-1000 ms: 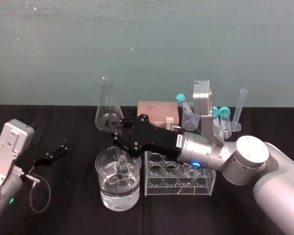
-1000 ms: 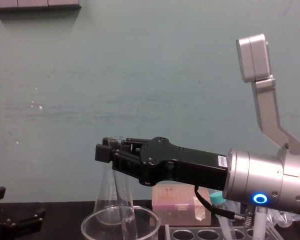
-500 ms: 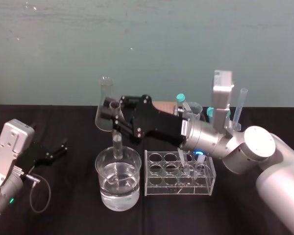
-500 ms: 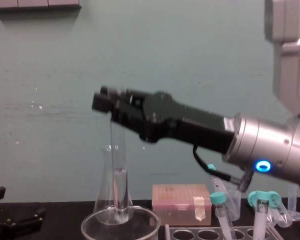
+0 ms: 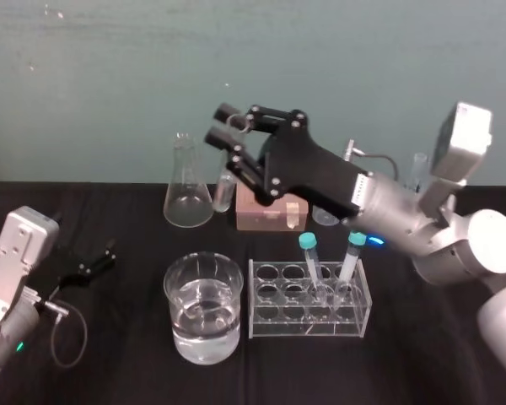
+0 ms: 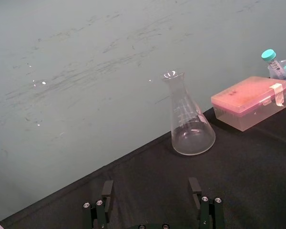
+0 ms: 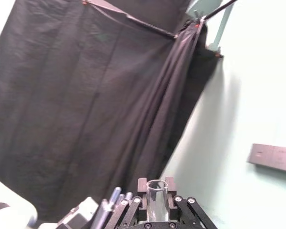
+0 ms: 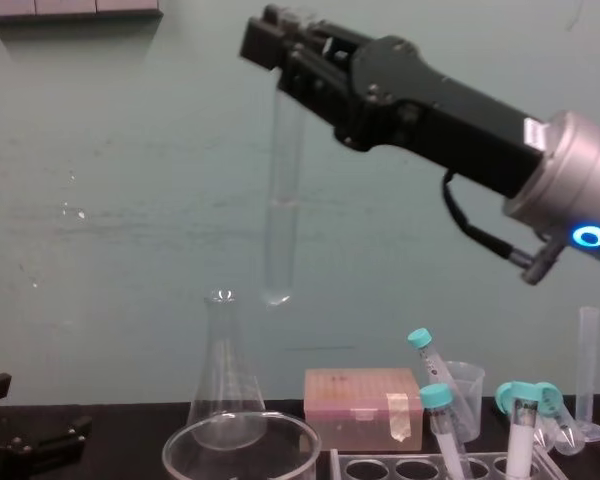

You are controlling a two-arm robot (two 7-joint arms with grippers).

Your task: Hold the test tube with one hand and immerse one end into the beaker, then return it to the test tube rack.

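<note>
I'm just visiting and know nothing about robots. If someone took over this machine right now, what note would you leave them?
Right hand: shut on the test tube near its open top, holding it about upright, high up.
Left hand: open, parked low at the robot's left.
The beaker stands just left of the test tube rack.
Done: a second ago the tube's lower end was in the beaker; it has since been lifted clear.
Left: carry it to a free hole in the rack, lower it in, let go.

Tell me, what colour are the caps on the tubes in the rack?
Teal caps, clearest in the head view.
</note>
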